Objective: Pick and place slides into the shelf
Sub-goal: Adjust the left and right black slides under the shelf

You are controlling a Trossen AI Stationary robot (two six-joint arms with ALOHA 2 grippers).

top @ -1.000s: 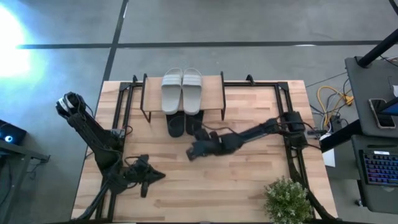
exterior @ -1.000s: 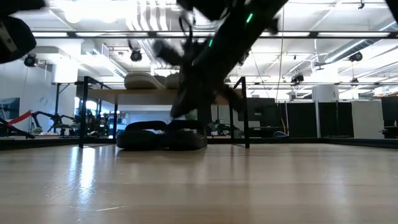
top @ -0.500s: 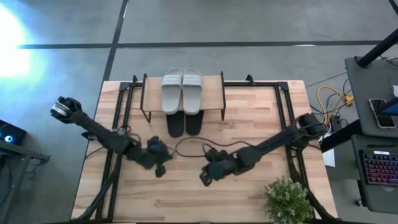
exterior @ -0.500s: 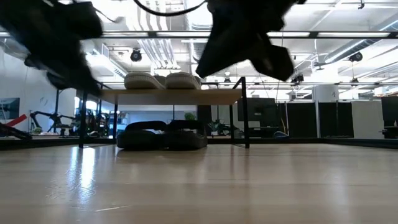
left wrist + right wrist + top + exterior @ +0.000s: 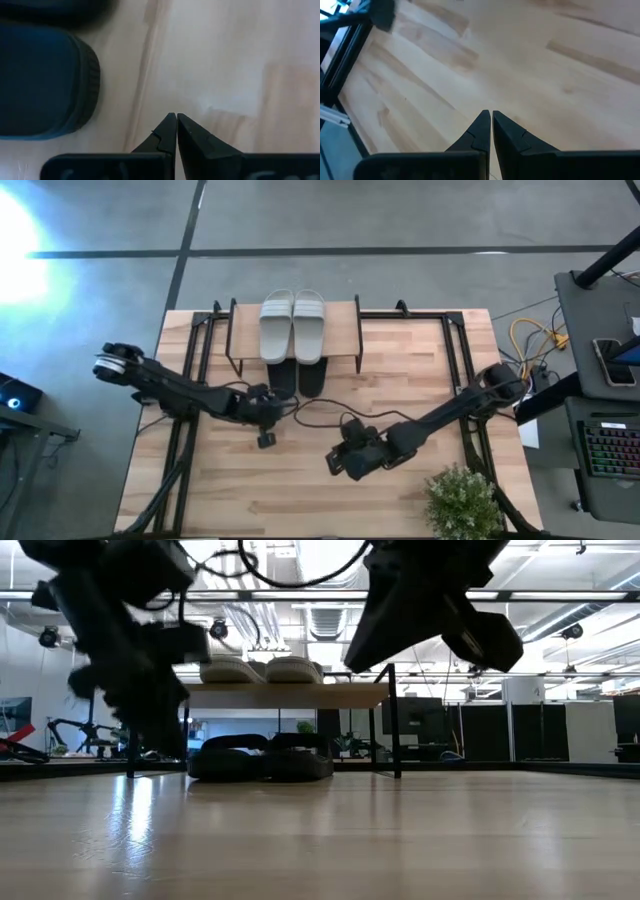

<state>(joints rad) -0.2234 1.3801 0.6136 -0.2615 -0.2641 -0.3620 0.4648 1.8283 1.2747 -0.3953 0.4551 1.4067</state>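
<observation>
The shelf stands at the table's far edge. The pale grey slides lie side by side, soles down, on its wood top board. The black slides sit beneath that board on the tabletop, their ends sticking out toward the near edge. My left gripper hovers shut just near-left of the black pair, and its wrist view shows one black slide's rounded end beside the shut fingers. My right gripper hangs shut over bare wood near the table's middle, holding nothing.
A potted plant stands at the near right corner. A loose black cable loops across the table between the two arms. Black frame rails run along the table's left and right sides. Bare tabletop lies near the front edge.
My left gripper has swung from the near-left part of the table toward the far edge and the right, ending close to the black slides, and its wrist has rolled. My right gripper has drawn back from in front of the shelf toward the near edge. The slides have not moved.
</observation>
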